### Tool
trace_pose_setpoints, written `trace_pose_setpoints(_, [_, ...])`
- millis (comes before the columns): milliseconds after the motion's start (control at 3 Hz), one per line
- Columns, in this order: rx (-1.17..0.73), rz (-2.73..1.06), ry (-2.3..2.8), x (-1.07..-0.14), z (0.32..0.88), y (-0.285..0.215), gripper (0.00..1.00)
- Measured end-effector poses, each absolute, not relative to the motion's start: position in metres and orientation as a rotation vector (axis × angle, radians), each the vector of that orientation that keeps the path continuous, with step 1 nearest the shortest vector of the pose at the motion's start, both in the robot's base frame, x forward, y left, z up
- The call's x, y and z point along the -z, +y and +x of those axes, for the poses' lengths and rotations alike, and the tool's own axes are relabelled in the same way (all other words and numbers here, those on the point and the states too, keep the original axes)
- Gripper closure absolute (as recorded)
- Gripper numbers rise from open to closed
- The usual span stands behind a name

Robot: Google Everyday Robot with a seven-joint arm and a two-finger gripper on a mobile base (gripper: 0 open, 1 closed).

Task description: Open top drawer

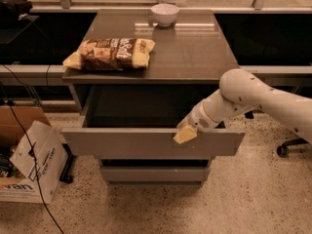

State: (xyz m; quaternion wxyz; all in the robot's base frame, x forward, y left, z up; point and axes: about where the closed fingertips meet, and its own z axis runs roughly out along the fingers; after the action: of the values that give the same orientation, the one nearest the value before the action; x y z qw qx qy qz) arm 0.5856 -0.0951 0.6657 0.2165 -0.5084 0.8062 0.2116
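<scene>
A cardboard box (pixel 29 165) sits on the speckled floor at near left. Just beyond, the top drawer (pixel 122 143) stands open, projecting from the cabinet toward the camera over a lower drawer (pixel 156 173). Its flat front faces the viewer, long axis running left to right. The pincer (pixel 185 134) rests at the panel's upper edge, right of centre, on a white arm (pixel 253 96) reaching in from the right; it is partly spread. On the tabletop (pixel 190 52) behind lie a snack bag (pixel 111 53) and, farthest back, a white bowl (pixel 165 13).
</scene>
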Motion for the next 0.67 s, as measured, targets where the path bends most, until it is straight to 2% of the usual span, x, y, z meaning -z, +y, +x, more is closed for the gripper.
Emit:
trace_pose_setpoints(333, [-0.588,-1.487,2.235,-0.665,0.579,-0.09,0.16])
trace_pose_setpoints(667, [-0.634,-1.548,2.251,-0.665,0.554,-0.092,0.0])
